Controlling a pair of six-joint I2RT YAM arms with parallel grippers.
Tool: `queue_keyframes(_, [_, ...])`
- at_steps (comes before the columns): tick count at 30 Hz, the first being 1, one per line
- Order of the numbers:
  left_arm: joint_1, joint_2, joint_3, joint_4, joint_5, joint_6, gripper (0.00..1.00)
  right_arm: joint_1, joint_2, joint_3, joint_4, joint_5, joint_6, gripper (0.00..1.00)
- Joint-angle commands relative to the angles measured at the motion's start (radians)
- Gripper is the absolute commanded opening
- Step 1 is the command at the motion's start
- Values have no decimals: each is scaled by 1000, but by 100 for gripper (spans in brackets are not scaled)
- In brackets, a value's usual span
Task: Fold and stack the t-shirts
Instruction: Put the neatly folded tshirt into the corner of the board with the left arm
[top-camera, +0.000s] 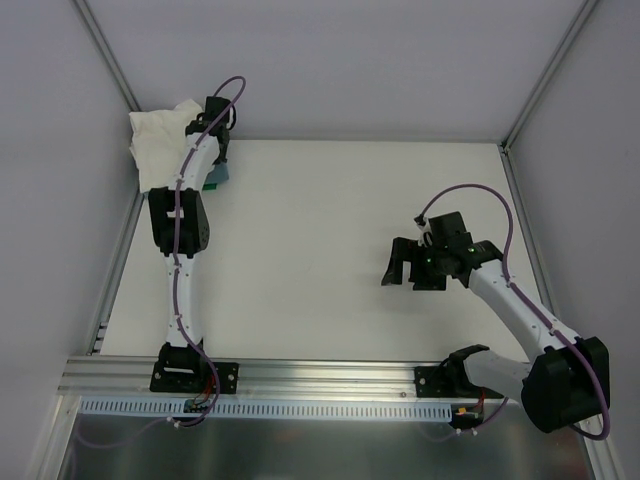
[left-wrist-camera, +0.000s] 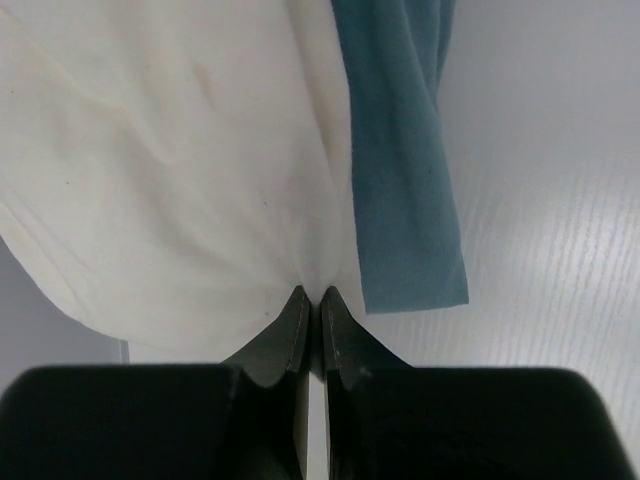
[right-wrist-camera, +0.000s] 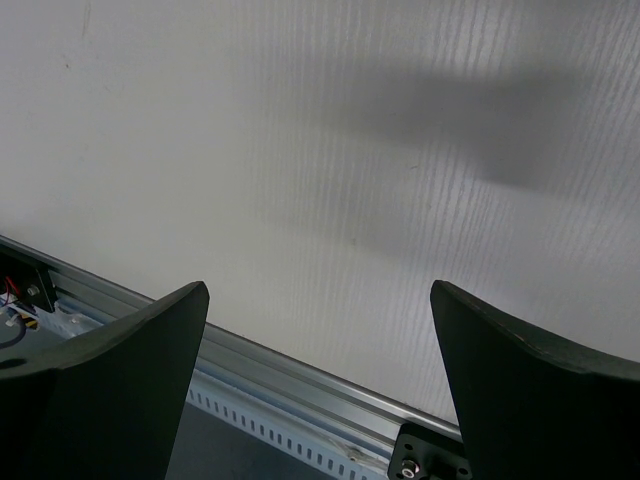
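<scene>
Cream tee (top-camera: 160, 140) sits bunched in the far left corner, teal tee (top-camera: 217, 178) touching it; from the left wrist, left gripper (left-wrist-camera: 312, 295) is pinched on cream cloth, so pull slow and low to spread it; right wrist shows right gripper (right-wrist-camera: 318, 290) wide apart over table (right-wrist-camera: 300, 120)

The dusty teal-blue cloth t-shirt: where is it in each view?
Top external: the dusty teal-blue cloth t-shirt is a small patch at far left, beside the left arm.
Left wrist: a strip at upper centre.
Right wrist: not in it.
Shared landmark: the off-white cream cloth t-shirt, left of it in both.
</scene>
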Motion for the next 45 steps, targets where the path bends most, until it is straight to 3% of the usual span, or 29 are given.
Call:
queue_keyframes(1, [-37, -85, 46, -17, 36, 15, 0, -6, -6, -9, 12, -13, -9, 100])
queue_keyframes(13, [-83, -79, 19, -17, 14, 32, 0, -7, -21, -20, 3, -8, -15, 99])
queue_keyframes(15, [-83, -74, -8, -2, -32, 31, 53, -7, -26, -20, -5, -4, -18, 100])
queue_keyframes(16, [-82, -72, -9, 3, -42, 26, 88, -7, -26, -20, -5, -4, -20, 99])
queue_keyframes(17, [-80, -72, -8, -2, -46, 20, 99, -7, -27, -20, -6, -2, -20, 100])
queue_keyframes(22, [-79, -117, -18, -8, 22, -34, 99, -7, -32, -21, -3, -14, -14, 100])
queue_keyframes(25, [-79, -207, -121, 67, 140, -80, 99, -9, -39, -26, 1, -25, -3, 100])
queue_keyframes(28, [-79, -418, -305, 171, 323, -147, 99, -7, -43, -27, 4, -36, 5, 100])
queue_keyframes(35, [-85, -669, -655, 248, 670, -384, 99, -7, -62, -9, -11, -54, 20, 100])
queue_keyframes(37, [-89, -767, -780, 277, 663, -397, 99, -7, -82, -1, -29, -56, 29, 100])
queue_keyframes(40, [-86, -819, -841, 239, 486, -387, 99, -4, -137, 14, -74, -44, 32, 100])
queue_keyframes(41, [-76, -807, -833, 155, 368, -394, 99, -4, -167, 17, -93, -36, 35, 99])
queue_keyframes(45, [-5, -703, -785, 12, 289, -459, 99, -6, -234, 19, -140, -16, 40, 100])
